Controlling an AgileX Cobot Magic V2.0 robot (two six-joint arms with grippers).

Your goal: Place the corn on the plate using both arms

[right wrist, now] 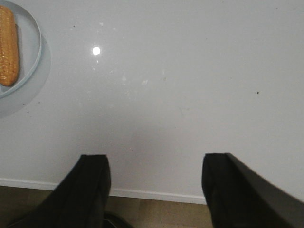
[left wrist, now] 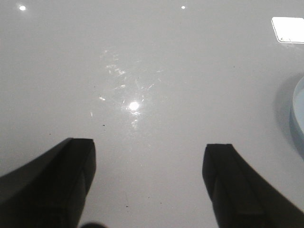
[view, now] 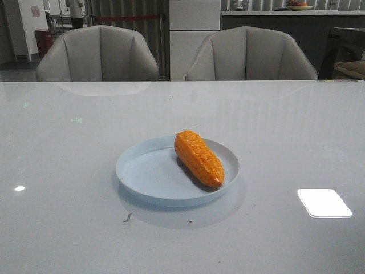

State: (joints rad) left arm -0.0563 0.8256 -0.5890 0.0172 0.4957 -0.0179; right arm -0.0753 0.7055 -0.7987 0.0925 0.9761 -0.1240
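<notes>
Finding: the corn [view: 199, 158] lies inside the plate [view: 140, 171], resting on the plate's right half with its blunt end toward the far rim and its tapered end near the front-right rim. It is fully within the rim and touches nothing else. The plate sits flat on the bench [view: 68, 131], roughly central in the front view.

Arms: neither arm appears in the front view. The left gripper [left wrist: 149, 183] hangs over bare bench with its fingers [left wrist: 71, 175] wide apart and nothing between them; a sliver of the plate's rim shows at the edge of that view. The right gripper [right wrist: 154, 187] is likewise empty, its fingers [right wrist: 92, 185] spread apart, positioned above the near edge of the bench, with the plate and corn well apart from it at the corner of its view.

Assessment: the placing step appears complete, since the corn is on the plate and both grippers are clear of it. In my judgement, nothing further is required beyond keeping the arms parked away; any new approach would risk nudging the plate.

Count: one corn, one plate, two grippers, two grey chairs [view: 97, 54] behind the bench.
</notes>
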